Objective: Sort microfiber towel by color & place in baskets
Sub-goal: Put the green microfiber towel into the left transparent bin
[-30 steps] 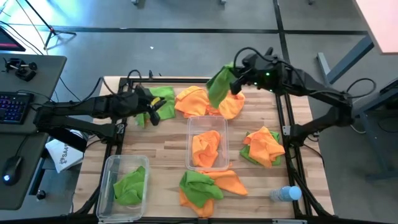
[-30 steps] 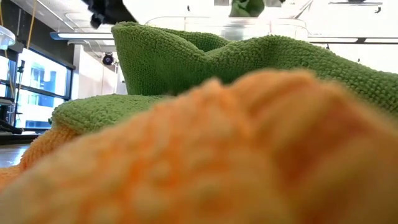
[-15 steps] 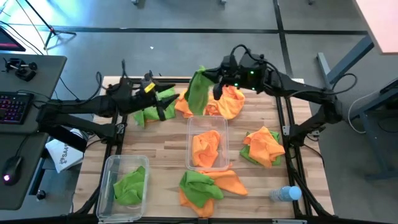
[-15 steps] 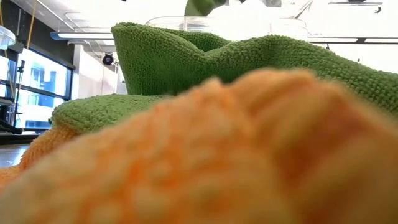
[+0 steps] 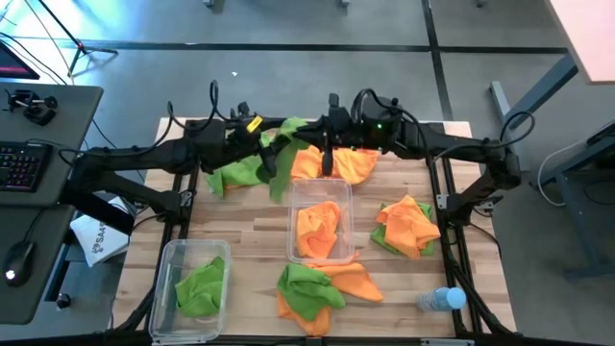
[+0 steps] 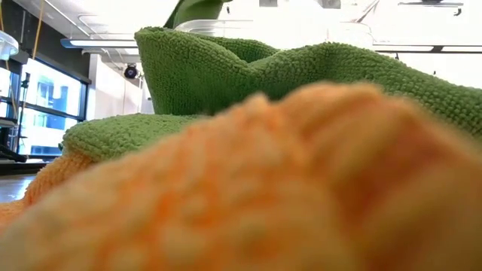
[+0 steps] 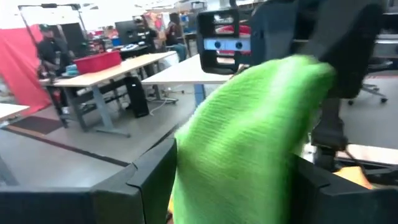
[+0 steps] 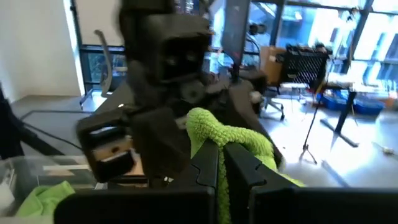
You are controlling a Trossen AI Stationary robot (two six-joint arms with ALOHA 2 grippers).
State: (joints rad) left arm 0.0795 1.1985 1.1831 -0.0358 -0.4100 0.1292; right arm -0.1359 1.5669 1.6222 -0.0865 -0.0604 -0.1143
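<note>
Both jaws meet at one green towel (image 5: 281,157)

Robotics lab or open-plan workshop, not a home. Butcher-block table (image 5: 259,240) on a dark metal frame, standing on grey concrete floor (image 5: 288,24). Left of it, a desk (image 5: 38,259) with backlit keyboard (image 5: 21,165), mouse (image 5: 16,259) and game controller (image 5: 29,106). Beyond the table: long work tables (image 7: 106,71), a red bin (image 7: 96,61), red curtain (image 7: 18,68), a person (image 7: 50,46) standing far off. Elsewhere big windows (image 8: 298,25), an office chair (image 8: 102,59), a tripod stand (image 8: 311,124), blue crates (image 8: 345,99). Ceiling strip lights (image 6: 90,44) overhead.
</note>
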